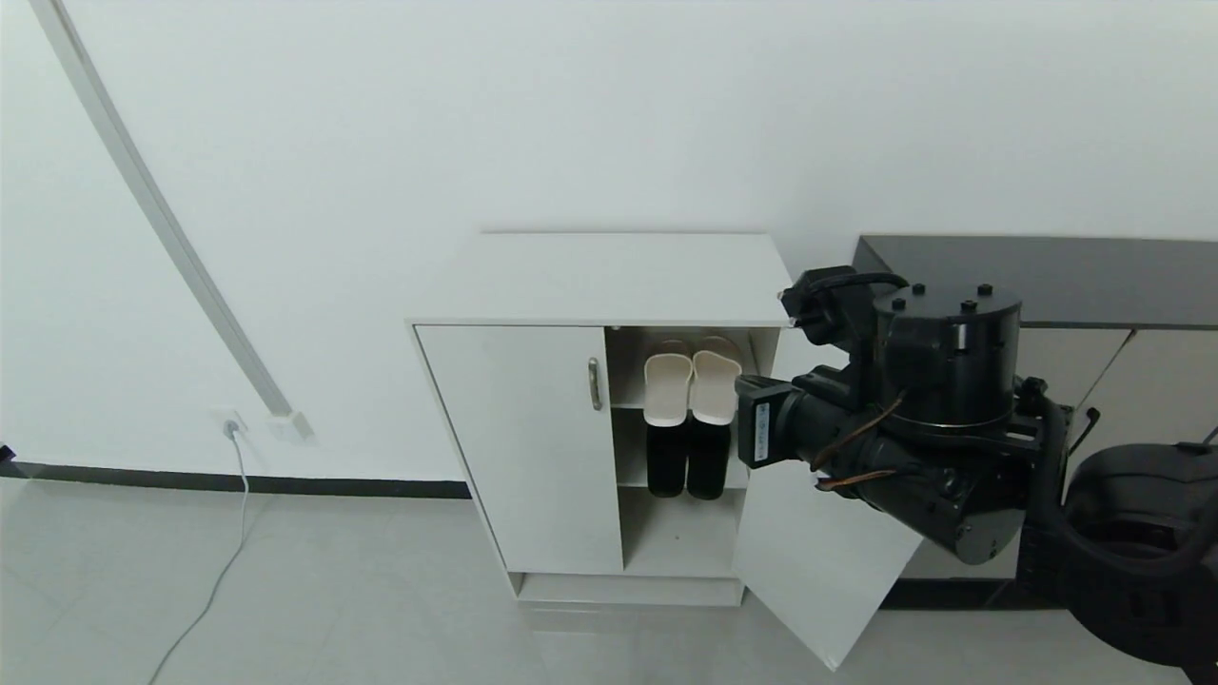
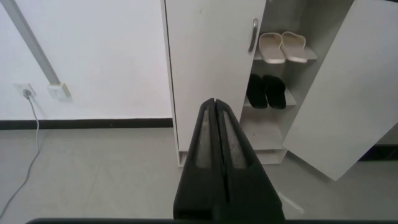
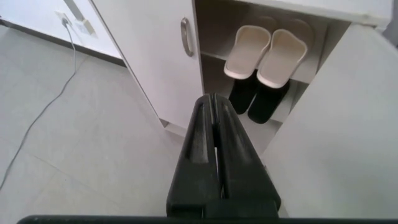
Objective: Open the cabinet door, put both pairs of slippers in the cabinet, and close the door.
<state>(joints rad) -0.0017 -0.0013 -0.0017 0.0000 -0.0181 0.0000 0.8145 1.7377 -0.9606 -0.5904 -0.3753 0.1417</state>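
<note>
The grey floor (image 1: 285, 590) spreads wide in front of the cabinet and to its left, crossed by a cable (image 1: 228, 533) that trails from a wall socket (image 1: 228, 423). The white cabinet (image 1: 609, 276) stands against the wall, and a dark sideboard (image 1: 1047, 276) sits just beside it on the right. The left door (image 1: 519, 447) is shut. The right door (image 1: 818, 561) is swung far outward, and its free edge juts into the floor space toward the robot. The right arm (image 1: 904, 428) hangs in front of that door's upper part.

Inside, the white slippers (image 1: 690, 385) lie side by side on the upper shelf, overhanging its front edge. The black slippers (image 1: 685, 457) sit on the shelf directly below.

The left end effector (image 2: 214, 102) is pressed together, well back from the cabinet. The right end effector (image 3: 215, 98) is also pressed together, holding nothing and pointing at the open compartment.
</note>
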